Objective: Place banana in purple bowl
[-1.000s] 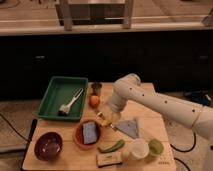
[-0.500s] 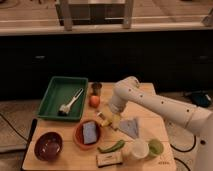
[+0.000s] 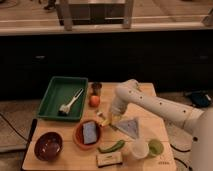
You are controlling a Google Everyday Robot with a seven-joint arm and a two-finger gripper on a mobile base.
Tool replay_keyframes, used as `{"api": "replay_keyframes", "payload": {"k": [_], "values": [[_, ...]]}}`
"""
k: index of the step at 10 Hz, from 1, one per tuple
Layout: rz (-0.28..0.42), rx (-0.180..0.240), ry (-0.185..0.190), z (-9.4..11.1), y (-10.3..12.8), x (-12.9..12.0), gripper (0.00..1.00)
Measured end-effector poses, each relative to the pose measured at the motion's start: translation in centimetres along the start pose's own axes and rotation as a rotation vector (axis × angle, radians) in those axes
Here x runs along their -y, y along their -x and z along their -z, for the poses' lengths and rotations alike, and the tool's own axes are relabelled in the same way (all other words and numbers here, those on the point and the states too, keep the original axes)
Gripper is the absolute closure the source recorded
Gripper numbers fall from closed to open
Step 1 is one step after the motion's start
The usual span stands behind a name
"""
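lab demo, gripper [image 3: 106,119] over toy-food table [image 3: 150,131]

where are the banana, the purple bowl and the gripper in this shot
banana [image 3: 103,119]: camera view, on its pale-yellow body, by the orange bowl's rim.
purple bowl [image 3: 48,146]: camera view, on its dark inner wall, table's front left.
gripper [image 3: 109,119]: camera view, at its tip, down at the banana.

Landmark: the orange bowl [image 3: 88,134], near the table's [image 3: 150,127] front. The purple bowl [image 3: 48,146] sits to its left and nearer the front edge. The tray [image 3: 55,92] lies behind it. The banana [image 3: 103,120] lies just right of it, with the gripper [image 3: 106,119] at the banana. The pod [image 3: 112,146] lies front-right of it.
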Motion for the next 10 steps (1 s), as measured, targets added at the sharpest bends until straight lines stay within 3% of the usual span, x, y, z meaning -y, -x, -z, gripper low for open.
{"api": "replay_keyframes", "payload": {"k": [2,3,5,10], "values": [[0.001,-0.001,0.011,-0.2,-0.1,0.0,0.92],[0.003,-0.002,0.013,-0.2,-0.1,-0.1,0.97],[0.013,-0.014,0.010,0.7,0.0,-0.2,1.00],[0.066,-0.051,-0.065,6.7,1.7,0.0,1.00]]}}
